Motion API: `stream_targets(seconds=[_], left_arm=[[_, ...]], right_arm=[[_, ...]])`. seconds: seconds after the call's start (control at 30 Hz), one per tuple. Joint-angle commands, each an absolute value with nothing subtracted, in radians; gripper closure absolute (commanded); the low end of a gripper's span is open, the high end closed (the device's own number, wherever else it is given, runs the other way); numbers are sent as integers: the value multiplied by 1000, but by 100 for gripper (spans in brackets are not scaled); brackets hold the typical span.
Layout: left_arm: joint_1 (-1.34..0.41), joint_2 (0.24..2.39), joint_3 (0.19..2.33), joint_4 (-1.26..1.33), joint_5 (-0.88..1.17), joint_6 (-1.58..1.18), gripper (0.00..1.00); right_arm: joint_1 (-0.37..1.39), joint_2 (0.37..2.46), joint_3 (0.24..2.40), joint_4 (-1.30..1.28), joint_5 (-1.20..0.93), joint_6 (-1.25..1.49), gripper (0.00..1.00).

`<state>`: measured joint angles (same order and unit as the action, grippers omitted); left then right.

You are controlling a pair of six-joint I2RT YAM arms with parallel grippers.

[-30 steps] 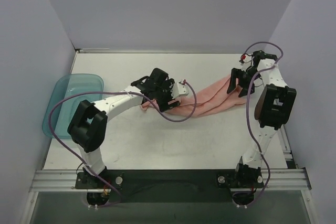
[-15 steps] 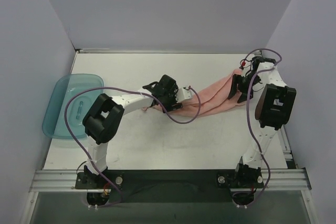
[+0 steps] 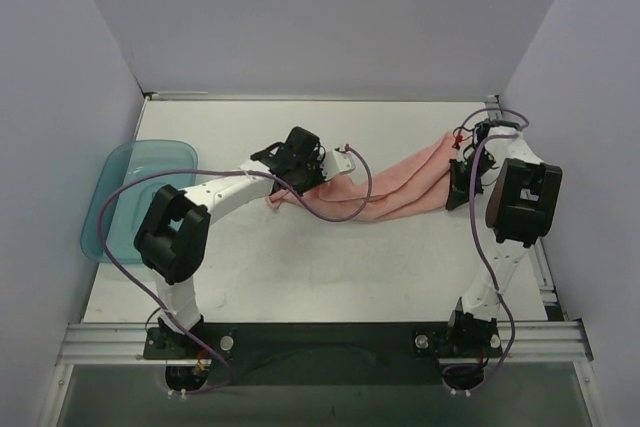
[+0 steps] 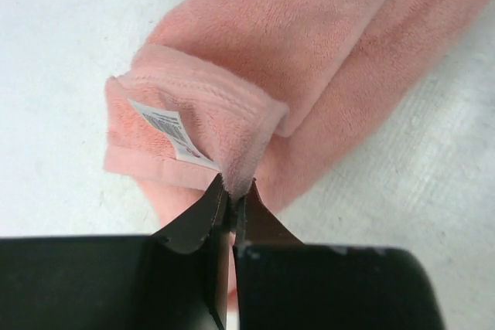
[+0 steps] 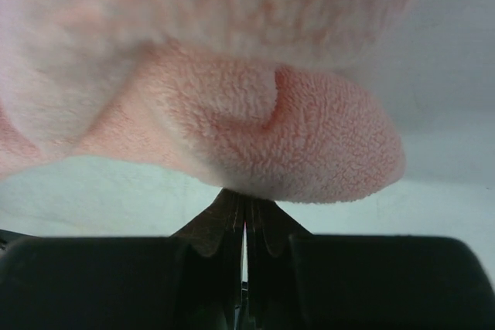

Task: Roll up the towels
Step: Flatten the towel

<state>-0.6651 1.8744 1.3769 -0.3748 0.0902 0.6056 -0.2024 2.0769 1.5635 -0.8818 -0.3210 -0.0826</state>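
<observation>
The salmon-pink towel (image 3: 395,187) lies as a long bunched strip across the middle of the table, stretched between both arms. My left gripper (image 3: 303,183) is at its left end. In the left wrist view the left gripper (image 4: 232,188) is shut on a fold of the towel (image 4: 309,36), right beside the white label (image 4: 174,133). My right gripper (image 3: 458,187) is at the towel's right end. In the right wrist view the right gripper (image 5: 246,195) is shut under a rounded bulge of towel (image 5: 294,137) that hangs above the table and hides the tips.
A translucent teal tray (image 3: 105,187) sits at the table's left edge, beside the left arm's elbow. Purple cables loop from both arms, one of them over the towel. Grey walls stand on three sides. The right arm is close to the right wall.
Both grippers went from open to shut on the towel's two ends. The left arm dipped toward the towel and drew back slightly. The right gripper came down onto the right end.
</observation>
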Motion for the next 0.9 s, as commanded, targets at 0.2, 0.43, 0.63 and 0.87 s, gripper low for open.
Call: stream_targets(seconds=[0.2, 0.43, 0.63, 0.87], left_arm=[[-586, 1602, 1338, -681, 218, 589, 100], [-393, 1503, 1321, -814, 213, 621, 100], [-316, 1489, 1313, -865, 175, 690, 100], [-311, 1598, 1387, -870, 163, 618, 100]], right_arm=[[-206, 1867, 1402, -968, -210, -270, 100], [-201, 1648, 1243, -1160, -339, -540, 100], [-261, 1643, 1395, -1152, -406, -508, 70], [-284, 1989, 1886, -1066, -468, -187, 36]])
